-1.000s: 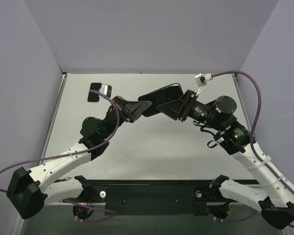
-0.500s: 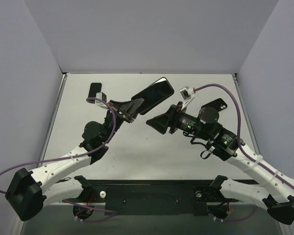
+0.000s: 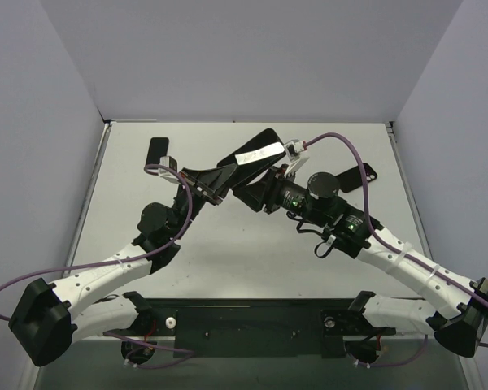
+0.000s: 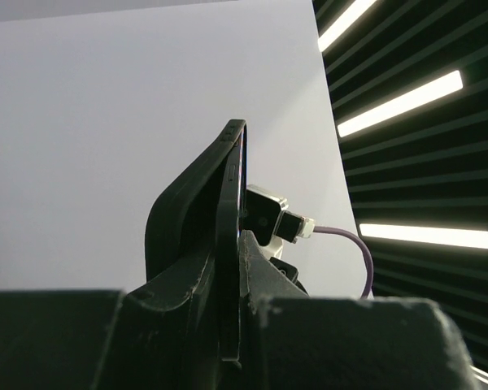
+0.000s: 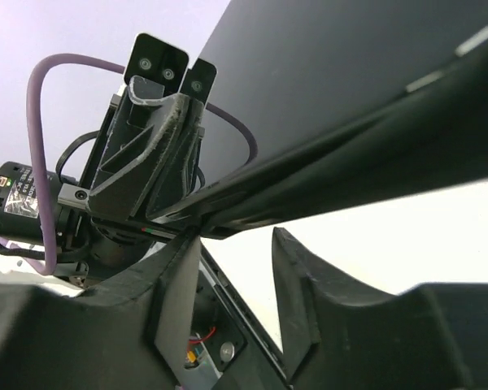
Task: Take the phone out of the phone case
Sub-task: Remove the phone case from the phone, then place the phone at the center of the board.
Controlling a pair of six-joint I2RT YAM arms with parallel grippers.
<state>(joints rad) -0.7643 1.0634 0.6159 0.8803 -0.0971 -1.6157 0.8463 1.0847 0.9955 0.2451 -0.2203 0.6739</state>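
The black phone [image 3: 256, 154] is held off the table at the back centre, with a white glare stripe on its glass. My left gripper [image 3: 220, 180] is shut on its lower left end. In the left wrist view the phone [image 4: 232, 187] stands edge-on between the fingers of the left gripper [image 4: 232, 268]. My right gripper [image 3: 248, 195] is open just below the phone. In the right wrist view the phone [image 5: 333, 89] spans the frame above the right gripper [image 5: 232, 284], one fingertip [image 5: 187, 252] against its lower edge. A flat black piece with a cut-out, apparently the case [image 3: 356, 176], lies on the table at the right.
A small black rectangular object [image 3: 157, 150] lies at the back left of the grey table [image 3: 228, 252]. A purple cable [image 3: 325, 140] arcs over the right arm. Walls close off the left, back and right sides.
The right gripper let go of the phone's right end, drew back open, then moved left under the phone. The left gripper kept hold and turned the phone.
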